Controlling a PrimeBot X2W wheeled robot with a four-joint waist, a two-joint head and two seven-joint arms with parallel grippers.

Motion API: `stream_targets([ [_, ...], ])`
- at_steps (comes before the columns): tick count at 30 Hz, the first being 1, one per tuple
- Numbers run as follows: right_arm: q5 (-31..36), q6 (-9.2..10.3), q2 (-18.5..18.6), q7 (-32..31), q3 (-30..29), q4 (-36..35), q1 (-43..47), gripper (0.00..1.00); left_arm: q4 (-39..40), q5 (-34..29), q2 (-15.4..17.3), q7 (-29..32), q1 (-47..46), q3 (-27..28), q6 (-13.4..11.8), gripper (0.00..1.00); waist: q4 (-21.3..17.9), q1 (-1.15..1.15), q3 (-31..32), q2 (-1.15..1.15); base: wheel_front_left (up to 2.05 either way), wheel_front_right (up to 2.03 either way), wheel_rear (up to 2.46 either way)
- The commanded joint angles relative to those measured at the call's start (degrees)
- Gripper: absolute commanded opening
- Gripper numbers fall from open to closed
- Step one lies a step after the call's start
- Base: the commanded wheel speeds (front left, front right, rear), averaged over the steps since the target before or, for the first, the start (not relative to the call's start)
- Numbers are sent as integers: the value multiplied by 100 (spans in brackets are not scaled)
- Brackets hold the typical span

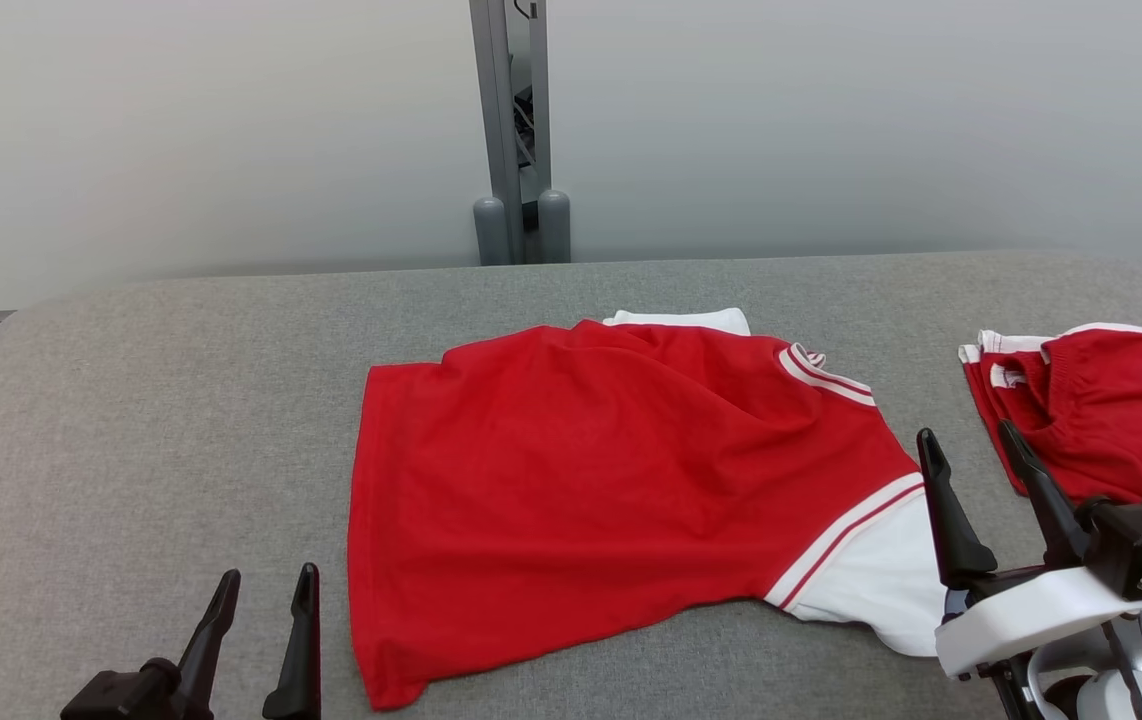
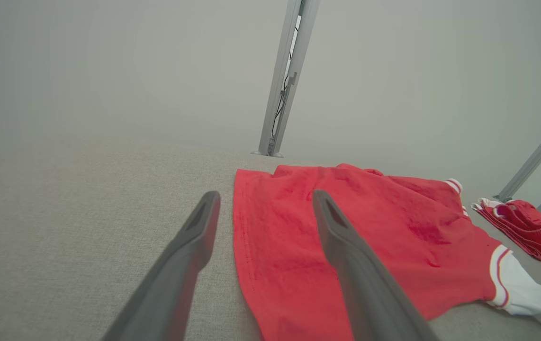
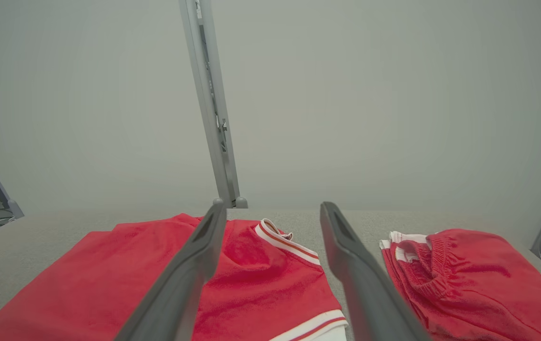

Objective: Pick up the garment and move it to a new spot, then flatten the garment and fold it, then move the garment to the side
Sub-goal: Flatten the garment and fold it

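The garment (image 1: 611, 480) is a red shirt with white sleeves and striped trim, lying spread and slightly rumpled in the middle of the grey padded table (image 1: 151, 420). It also appears in the left wrist view as the garment (image 2: 346, 237) and in the right wrist view as the garment (image 3: 251, 279). My left gripper (image 1: 266, 590) is open near the front edge, just left of the shirt's bottom hem, holding nothing. My right gripper (image 1: 971, 445) is open above the shirt's right white sleeve (image 1: 881, 580), also holding nothing.
A second red piece of clothing with white trim (image 1: 1091, 410) lies folded at the table's right edge, just beyond my right gripper. A grey metal post (image 1: 516, 130) stands behind the table against a pale wall. Bare grey surface lies to the left.
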State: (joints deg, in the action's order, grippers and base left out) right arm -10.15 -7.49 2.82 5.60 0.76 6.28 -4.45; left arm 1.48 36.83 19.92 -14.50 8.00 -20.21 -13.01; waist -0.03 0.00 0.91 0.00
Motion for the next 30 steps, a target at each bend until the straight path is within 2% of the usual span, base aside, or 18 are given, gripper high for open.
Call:
stream_targets([
  [1,-41,0,21,-28,-8,-21,-39,100,32,-32,12,-32,5,21,-25,100,-3,0,-9,0,0,0,0],
  [6,-54,0,25,-387,-175,182,3,100,69,-49,14,-29,-25,37,-47,100,-46,0,-84,0,0,0,0],
  [16,-304,0,25,-1260,-878,727,396,100,68,-89,-61,-46,-223,20,19,100,-53,0,-506,0,0,0,0],
  [22,-552,0,25,-1485,-860,1042,480,100,11,-110,-103,-61,-328,52,76,100,-51,0,-703,0,0,0,0],
  [30,-715,0,25,-1430,-667,1613,215,100,-80,-152,-141,-65,-439,56,127,100,53,0,-788,0,0,0,0],
])
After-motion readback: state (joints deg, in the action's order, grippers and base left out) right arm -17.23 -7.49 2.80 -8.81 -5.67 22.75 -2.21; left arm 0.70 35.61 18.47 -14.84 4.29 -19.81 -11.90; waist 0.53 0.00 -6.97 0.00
